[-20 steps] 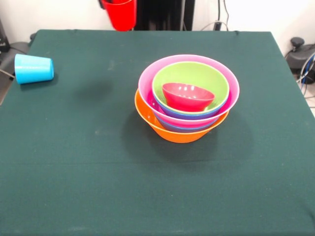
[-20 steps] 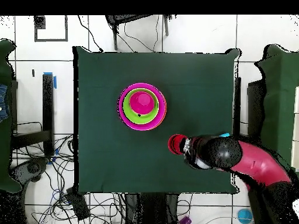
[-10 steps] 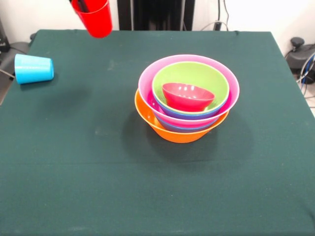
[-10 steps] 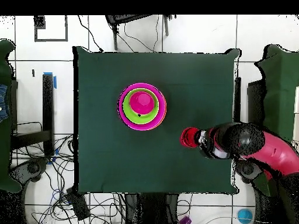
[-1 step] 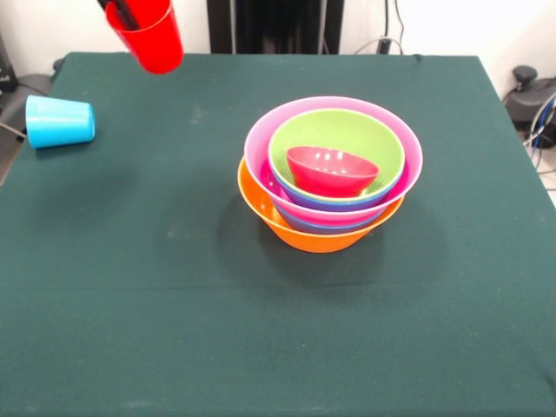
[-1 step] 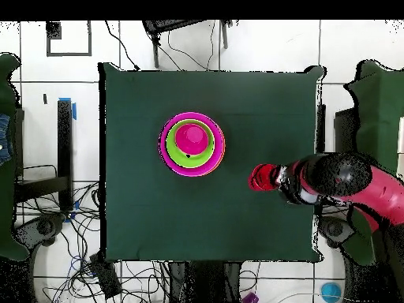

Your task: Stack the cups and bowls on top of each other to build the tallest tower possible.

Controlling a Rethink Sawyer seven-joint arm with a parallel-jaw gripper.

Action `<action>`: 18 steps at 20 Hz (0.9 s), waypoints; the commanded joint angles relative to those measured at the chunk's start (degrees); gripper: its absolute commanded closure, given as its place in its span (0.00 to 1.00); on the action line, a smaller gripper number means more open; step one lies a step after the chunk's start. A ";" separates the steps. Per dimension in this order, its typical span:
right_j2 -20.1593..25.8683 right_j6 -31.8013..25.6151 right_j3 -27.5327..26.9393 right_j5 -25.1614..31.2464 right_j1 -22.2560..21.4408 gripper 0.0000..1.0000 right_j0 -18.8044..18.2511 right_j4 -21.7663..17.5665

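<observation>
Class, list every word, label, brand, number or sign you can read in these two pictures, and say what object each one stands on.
None: no readable text shows in either view.
The red cup in the gripper, the light blue cup, the tower of bowls and the green table cover all look plain, with no print.

red cup (image 5: pixel 149 36) aloft, nested tower (image 5: pixel 330 174) centered

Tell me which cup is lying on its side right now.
The light blue cup, tipped over on the table near its edge. The red cup is held in the air by the gripper; no green cup shows.
</observation>
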 commanded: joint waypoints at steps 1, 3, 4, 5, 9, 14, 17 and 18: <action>4.11 -17.60 -6.96 4.41 4.22 1.00 -1.28 -5.86; 4.55 -19.61 -8.74 4.35 5.35 1.00 -2.38 -7.26; 4.77 -20.61 -9.78 4.41 6.00 1.00 -2.97 -7.74; 5.12 -21.40 -10.45 4.72 6.43 1.00 -3.40 -8.06; 7.02 -27.23 -15.74 6.30 9.84 1.00 -5.19 -10.66; 6.20 -25.81 -20.68 7.07 14.38 1.00 -6.04 -12.54; 3.68 -20.63 -23.57 8.06 15.96 1.00 -4.84 -12.81; 2.89 -19.41 -23.94 7.95 16.56 1.00 -4.78 -13.11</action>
